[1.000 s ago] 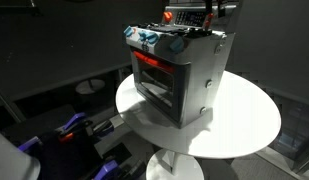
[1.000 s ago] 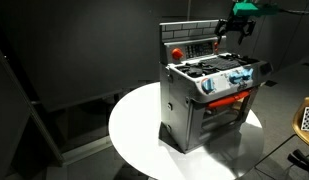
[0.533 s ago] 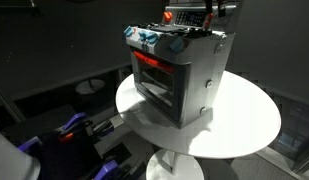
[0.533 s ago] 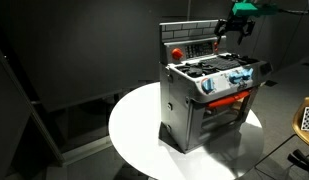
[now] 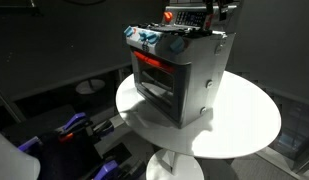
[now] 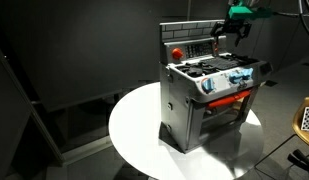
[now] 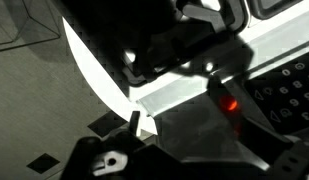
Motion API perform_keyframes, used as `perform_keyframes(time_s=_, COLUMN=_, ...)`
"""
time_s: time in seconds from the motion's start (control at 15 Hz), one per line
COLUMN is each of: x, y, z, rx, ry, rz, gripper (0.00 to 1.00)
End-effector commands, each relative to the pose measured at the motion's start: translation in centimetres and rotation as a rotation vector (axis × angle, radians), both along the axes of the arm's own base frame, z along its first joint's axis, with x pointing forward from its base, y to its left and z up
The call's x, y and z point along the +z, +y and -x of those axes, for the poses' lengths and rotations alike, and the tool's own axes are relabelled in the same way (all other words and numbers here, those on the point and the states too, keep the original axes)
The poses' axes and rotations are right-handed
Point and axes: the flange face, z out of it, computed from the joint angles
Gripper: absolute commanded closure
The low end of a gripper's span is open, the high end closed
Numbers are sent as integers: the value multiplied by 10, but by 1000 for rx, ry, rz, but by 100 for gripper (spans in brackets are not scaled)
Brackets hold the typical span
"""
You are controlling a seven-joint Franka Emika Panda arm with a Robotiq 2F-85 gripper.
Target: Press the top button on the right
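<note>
The gripper (image 6: 232,31) hangs at the right end of the back panel (image 6: 189,46) of the toy stove (image 6: 209,100), which stands on the round white table (image 6: 129,130). The button is at the top right of this panel, and I can pick it out in the wrist view. The fingers are spread. I judge this to be the final approach. The next move needs a short, straight push onto the button, without slipping sideways.
</note>
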Motion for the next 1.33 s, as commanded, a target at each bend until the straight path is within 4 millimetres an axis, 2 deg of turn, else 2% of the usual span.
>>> perform_keyframes(time_s=0.0, x=0, y=-5, z=-11, rx=-21, ry=10, rz=6, gripper=0)
perform_keyframes(time_s=0.73, x=34, y=-5, z=14, rx=3, ry=11, rz=-1, gripper=0)
perform_keyframes(time_s=1.27, x=51, y=-3, z=37, rx=72, ry=90, rz=-6, gripper=0)
